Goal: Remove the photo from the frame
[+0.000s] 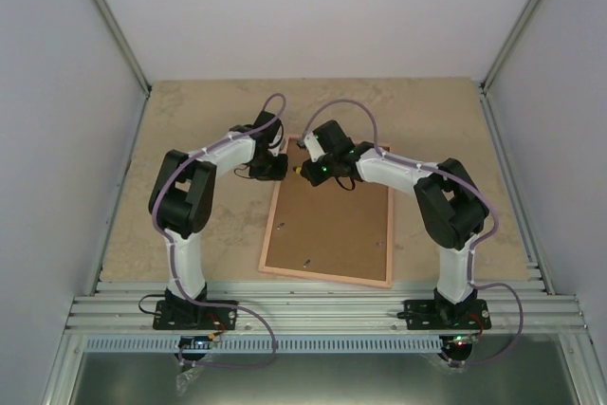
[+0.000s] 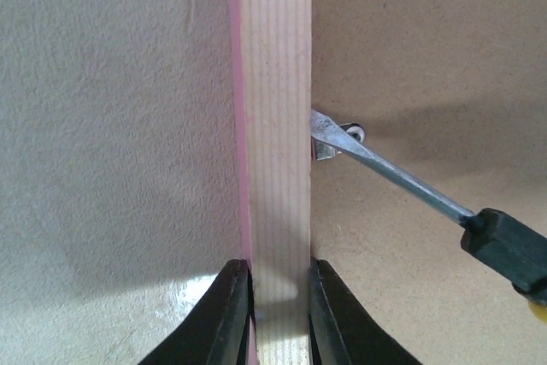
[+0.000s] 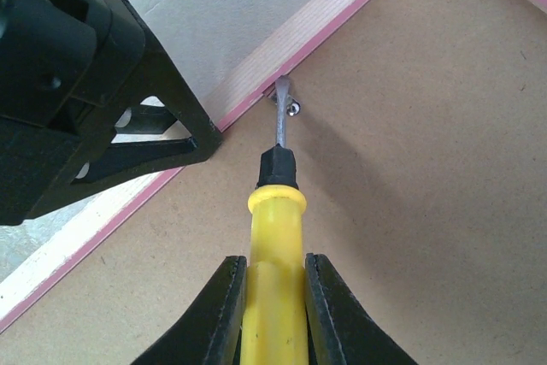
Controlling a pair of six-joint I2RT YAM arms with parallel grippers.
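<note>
1. The photo is out of sight. The frame (image 1: 324, 278) lies face down on the table (image 1: 190, 111), tan wood upward, so the print is presumably shut in beneath the brown backing board (image 1: 332, 230).
2. The frame sits mid-table between the two arms, its long sides running away from their bases and slightly skewed.
3. A small metal tab (image 2: 329, 144) sits on the board against the inner edge of the left rail, near the far corner. It looks like one of the fasteners pinning the board in.
4. A flat-blade screwdriver (image 3: 276, 211) has its tip on that tab, right where it meets the wood, probably to pry or swing it clear.
5. The right gripper (image 3: 275, 271) is clamped on the yellow handle, a finger on each side, with the shaft pointing straight ahead.
6. The left gripper (image 2: 279, 275) pinches the same rail nearer the camera. One finger is on the pink outer edge and the other is on the board side, likely to steady the frame against the tool's push.
7. From overhead, small marks along the other rails may be further tabs. If so, the board cannot lift yet.
</note>
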